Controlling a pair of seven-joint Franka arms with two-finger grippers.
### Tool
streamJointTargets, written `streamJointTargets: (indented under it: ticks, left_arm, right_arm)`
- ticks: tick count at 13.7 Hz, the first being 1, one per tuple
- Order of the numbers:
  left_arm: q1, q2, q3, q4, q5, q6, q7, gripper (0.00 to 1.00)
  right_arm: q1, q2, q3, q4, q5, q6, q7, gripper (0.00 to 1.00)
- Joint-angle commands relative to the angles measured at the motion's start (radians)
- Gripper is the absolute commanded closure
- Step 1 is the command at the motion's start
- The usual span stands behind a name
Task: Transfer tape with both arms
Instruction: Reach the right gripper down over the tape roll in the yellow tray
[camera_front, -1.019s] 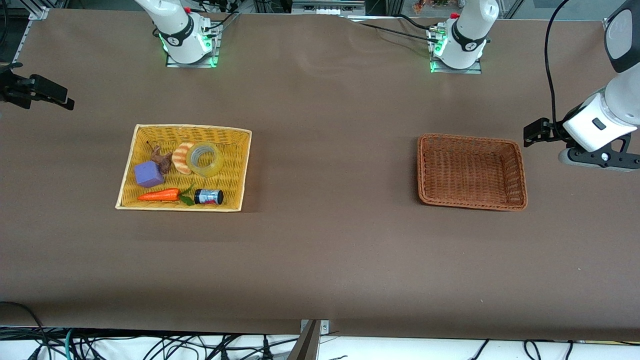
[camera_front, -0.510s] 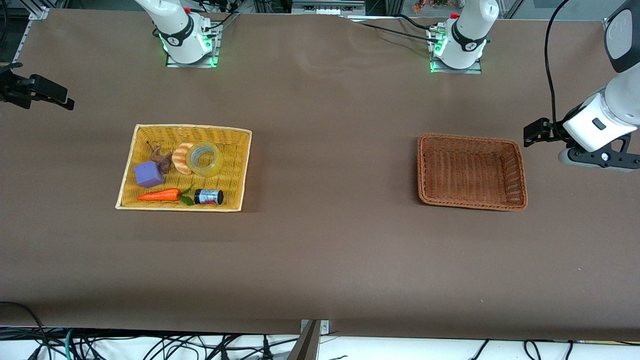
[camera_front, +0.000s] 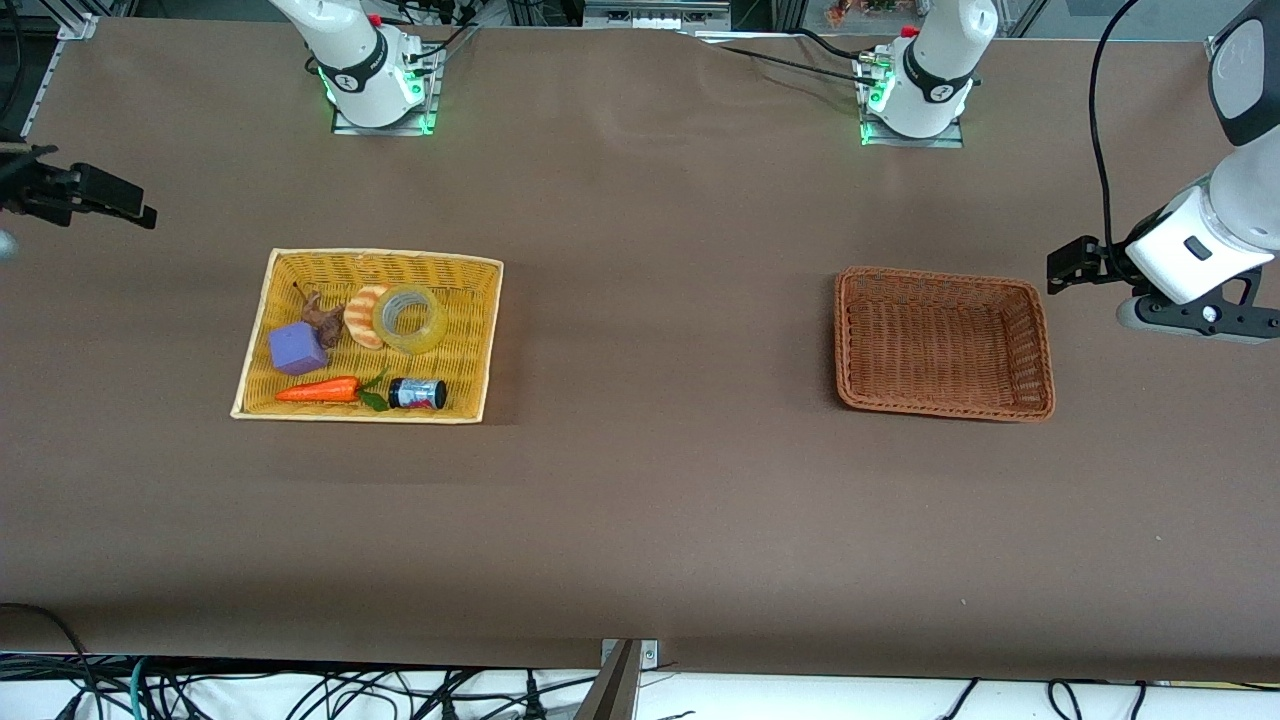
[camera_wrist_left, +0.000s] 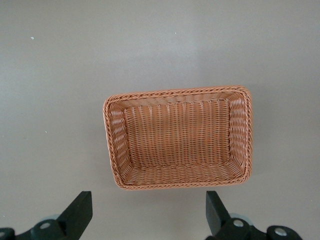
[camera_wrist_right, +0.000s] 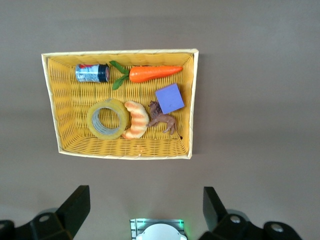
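The tape (camera_front: 434, 325), a translucent yellowish ring, lies flat in the yellow basket (camera_front: 491, 330) toward the right arm's end of the table, touching the striped bread (camera_front: 360, 317). The right wrist view shows the tape (camera_wrist_right: 93, 120) in that basket (camera_wrist_right: 50, 100) from high above. My right gripper (camera_wrist_right: 144, 205) is open and empty; in the front view it (camera_front: 90, 195) hangs high at the table's end, away from the basket. My left gripper (camera_wrist_left: 148, 210) is open and empty, high beside the empty brown basket (camera_wrist_left: 175, 92); in the front view it (camera_front: 1200, 318) is at the other table end.
The yellow basket also holds a purple cube (camera_front: 297, 349), a carrot (camera_front: 318, 390), a small dark jar (camera_front: 417, 393) and a brown figure (camera_front: 325, 318). The brown basket (camera_front: 940, 274) stands toward the left arm's end. Bare brown table lies between the baskets.
My right gripper has shifted slightly toward the yellow basket. The left arm, the tape and the baskets have not moved.
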Motion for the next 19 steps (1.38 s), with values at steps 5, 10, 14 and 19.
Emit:
streamJointTargets:
  ticks: [5,10,14,19]
  left_arm:
    - [0.014,0.009,-0.006,0.02,0.016,-0.016,0.021,0.0]
    - [0.015,0.013,-0.006,0.018,0.013,-0.016,0.021,0.0]
    - [0.015,0.015,-0.004,0.018,0.013,-0.016,0.021,0.0]
    - [0.015,0.016,-0.004,0.018,0.013,-0.016,0.021,0.0]
  right_arm:
    - [0.074,0.111,0.008,-0.145,0.006,0.141,0.096,0.0]
    - [0.117,0.065,0.097,-0.515,0.006,0.548,0.274,0.0]
    - [0.117,0.045,0.164,-0.727,0.003,0.798,0.322,0.0]
    - [0.121,0.067,0.255,-0.805,-0.003,0.938,0.472,0.0]
